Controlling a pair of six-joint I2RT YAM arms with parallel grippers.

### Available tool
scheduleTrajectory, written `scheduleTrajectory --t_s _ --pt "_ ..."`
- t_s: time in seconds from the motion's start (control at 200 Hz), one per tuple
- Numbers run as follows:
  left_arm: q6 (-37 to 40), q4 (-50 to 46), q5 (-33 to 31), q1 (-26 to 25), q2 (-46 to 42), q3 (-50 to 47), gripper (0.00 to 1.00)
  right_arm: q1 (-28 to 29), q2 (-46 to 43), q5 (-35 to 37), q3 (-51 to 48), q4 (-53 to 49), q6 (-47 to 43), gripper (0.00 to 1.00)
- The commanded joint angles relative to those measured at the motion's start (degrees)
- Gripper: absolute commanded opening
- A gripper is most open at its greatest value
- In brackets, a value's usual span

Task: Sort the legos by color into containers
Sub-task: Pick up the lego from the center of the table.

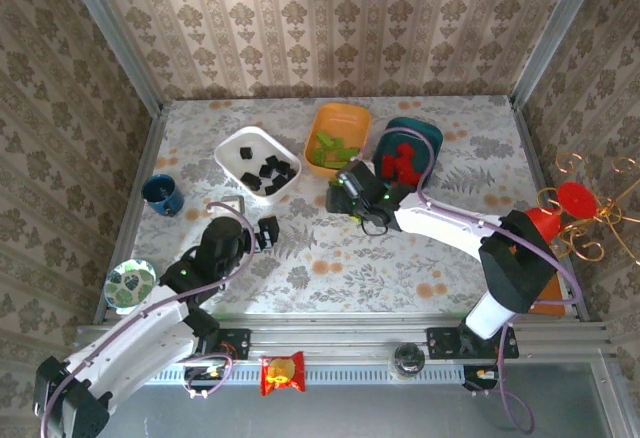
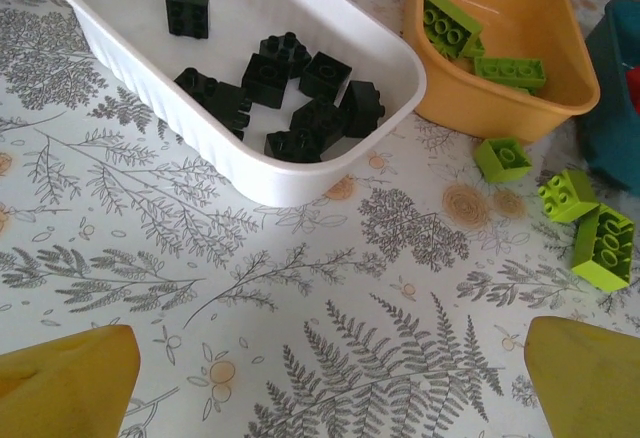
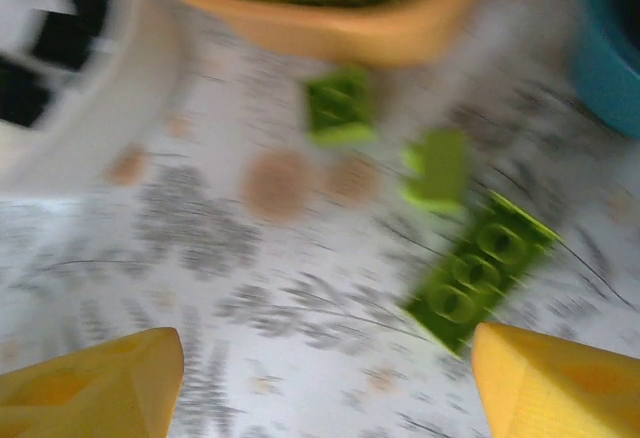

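- A dark blue cup sits at 9 o'clock on the table, a patterned bowl at 8 and a snack packet at 6.
- The white tray at 11 holds black legos.
- The orange tray at 12 holds green legos.
- The teal tray at 1 holds red legos.
- Three loose green legos lie on the table at the orange tray's 5 o'clock.
- The left gripper and right gripper both gape wide, with nothing between the fingers.

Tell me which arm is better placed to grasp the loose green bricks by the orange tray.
Right, likely: the right gripper is open with the lime green bricks just ahead; the left gripper sits farther off, by the white tray.
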Motion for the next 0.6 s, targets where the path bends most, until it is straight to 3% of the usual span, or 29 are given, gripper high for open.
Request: scheduleTrajectory --t_s 0.0,0.125,0.33,0.59 --pt "-0.63 2.32 1.32 0.4 0.56 1.41 1.0 -2.16 0.64 4.84 -1.5 -1.78 7.64 0.78" --pt "-0.64 2.72 1.91 0.49 0.7 1.06 1.0 -4.25 6.13 0.21 0.98 -0.73 7.28 0.75" --pt "-0.81 2.07 2.23 0.75 -0.47 0.45 1.0 -4.63 11.91 -0.68 3.24 1.86 6.4 0.74" --pt "-0.77 2.15 2.64 1.27 -1.01 0.09 1.0 -4.72 13.07 3.1 2.12 -3.86 8.34 0.68"
